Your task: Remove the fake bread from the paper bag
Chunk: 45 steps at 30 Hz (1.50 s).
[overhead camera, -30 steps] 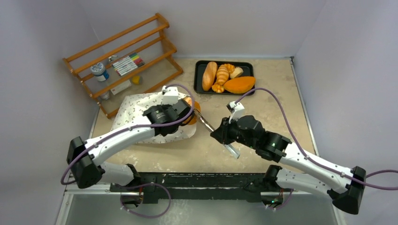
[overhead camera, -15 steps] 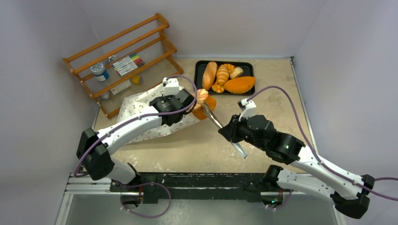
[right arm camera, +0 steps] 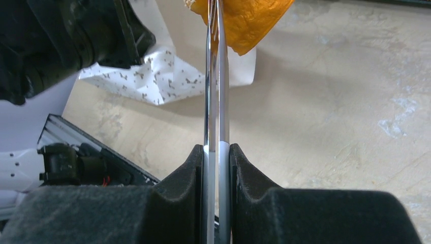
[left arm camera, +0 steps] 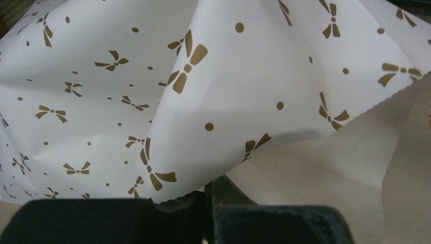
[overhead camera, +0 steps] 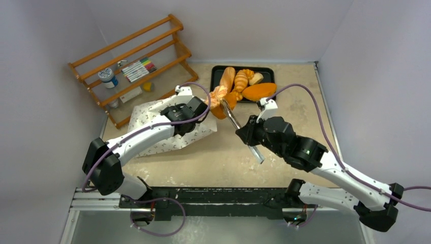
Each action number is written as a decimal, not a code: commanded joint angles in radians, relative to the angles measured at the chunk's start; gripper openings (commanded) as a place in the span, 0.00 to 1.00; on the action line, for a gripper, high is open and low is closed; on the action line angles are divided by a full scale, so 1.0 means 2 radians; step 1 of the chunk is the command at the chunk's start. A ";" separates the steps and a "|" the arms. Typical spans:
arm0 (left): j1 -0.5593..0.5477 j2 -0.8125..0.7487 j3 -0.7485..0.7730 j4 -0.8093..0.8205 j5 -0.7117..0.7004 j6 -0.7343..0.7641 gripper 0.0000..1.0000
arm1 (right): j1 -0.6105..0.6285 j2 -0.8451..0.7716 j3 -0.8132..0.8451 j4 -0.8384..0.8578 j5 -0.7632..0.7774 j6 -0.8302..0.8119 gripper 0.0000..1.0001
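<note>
So both arms reach out from the near edge of the table (overhead camera: 289, 127), elbows bent, wrists angled in toward each other. The right gripper (overhead camera: 247, 139) is clamped tight on a pair of metal tongs (overhead camera: 235, 121). From its wrist camera you see both pads squeezing the two blades flat together, blades pointing away up the table. The tongs' tips pinch an orange piece of bread (overhead camera: 224, 99) with a pale flaky bit on top. It hangs out past the mouth of the paper bag (overhead camera: 152, 124), right by the near left corner of the tray (overhead camera: 215, 77).

The left arm stretches diagonally across the bag, and the left gripper (overhead camera: 197, 108) is closed on the paper at the mouth end. Its wrist view is basically all white paper with little brown bow marks, the edge tucked down between the fingers. The bag lies crumpled on its side, mouth toward the middle of the table.

Further back, the black tray holds several more loaves (overhead camera: 239, 81): a long bun, a twisted one, a big orange wedge, a small pale chunk. Off to the far left a wooden rack (overhead camera: 152, 38) leans along the wall with a blue-lidded jar (overhead camera: 108, 77) and a pack of markers (overhead camera: 137, 70) on it.
</note>
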 commanded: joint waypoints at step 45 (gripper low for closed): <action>0.055 -0.062 -0.090 0.074 0.084 0.076 0.00 | -0.376 0.340 0.119 0.389 -0.070 -0.052 0.00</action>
